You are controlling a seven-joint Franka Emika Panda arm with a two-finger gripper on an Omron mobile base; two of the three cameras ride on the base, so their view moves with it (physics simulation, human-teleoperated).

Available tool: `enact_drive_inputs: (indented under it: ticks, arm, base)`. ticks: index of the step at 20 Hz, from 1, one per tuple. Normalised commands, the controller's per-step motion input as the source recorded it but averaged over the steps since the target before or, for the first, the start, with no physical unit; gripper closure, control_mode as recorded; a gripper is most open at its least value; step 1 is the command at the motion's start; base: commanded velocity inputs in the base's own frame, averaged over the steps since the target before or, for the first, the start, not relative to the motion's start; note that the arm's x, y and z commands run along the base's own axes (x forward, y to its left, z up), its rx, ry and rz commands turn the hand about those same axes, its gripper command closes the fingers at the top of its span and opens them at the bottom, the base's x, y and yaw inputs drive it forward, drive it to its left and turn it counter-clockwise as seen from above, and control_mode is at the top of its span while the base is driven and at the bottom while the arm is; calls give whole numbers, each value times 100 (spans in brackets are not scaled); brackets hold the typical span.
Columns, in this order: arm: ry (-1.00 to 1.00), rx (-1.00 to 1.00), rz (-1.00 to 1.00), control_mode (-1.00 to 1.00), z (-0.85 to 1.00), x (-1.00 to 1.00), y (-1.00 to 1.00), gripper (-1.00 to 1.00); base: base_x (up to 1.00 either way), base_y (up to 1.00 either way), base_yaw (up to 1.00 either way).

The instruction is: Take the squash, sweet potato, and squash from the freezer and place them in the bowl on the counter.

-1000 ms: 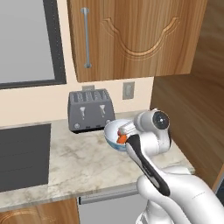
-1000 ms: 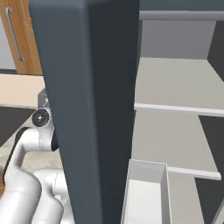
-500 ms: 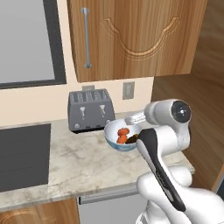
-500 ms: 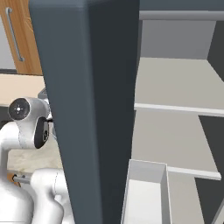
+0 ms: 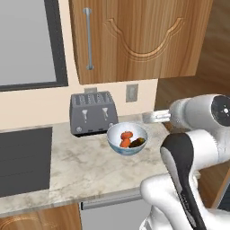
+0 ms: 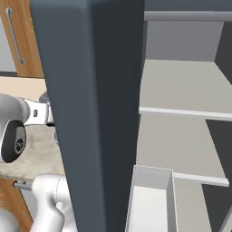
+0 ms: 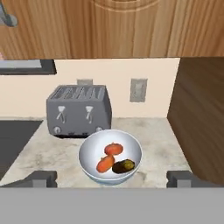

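The pale blue-and-white bowl (image 5: 114, 143) (image 7: 89, 146) stands on the marbled counter (image 5: 81, 166), in front of the toaster. Three vegetables lie in it: two orange ones (image 7: 114, 148) (image 7: 105, 164) and a dark one with a yellow patch (image 7: 123, 166). I cannot tell which is squash and which is sweet potato. My gripper (image 7: 111, 178) hangs back from the bowl's near side, open wide with nothing between its fingertips (image 7: 41, 177). The freezer (image 6: 90, 113) stands open, with bare pale shelves (image 6: 181, 108) and a clear drawer (image 6: 149, 199).
A grey toaster (image 5: 92, 112) (image 7: 78, 109) sits against the wall, with a wall socket (image 5: 132, 93) to its right. Brown wooden cupboards (image 5: 134, 40) hang above. A dark cooktop (image 5: 22, 161) lies to the left, and a wooden side panel (image 7: 201, 118) bounds the counter's right end.
The hand has drawn back from over the bowl and to the right, so the whole bowl now shows. The gripper has stayed open.
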Motion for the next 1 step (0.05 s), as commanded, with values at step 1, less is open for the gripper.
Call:
enact_drive_inputs:
  ticks: [1]
  arm:
    - [0,14,-6,-100,61,-89,-6,-100]
  base:
    - [0,0,0]
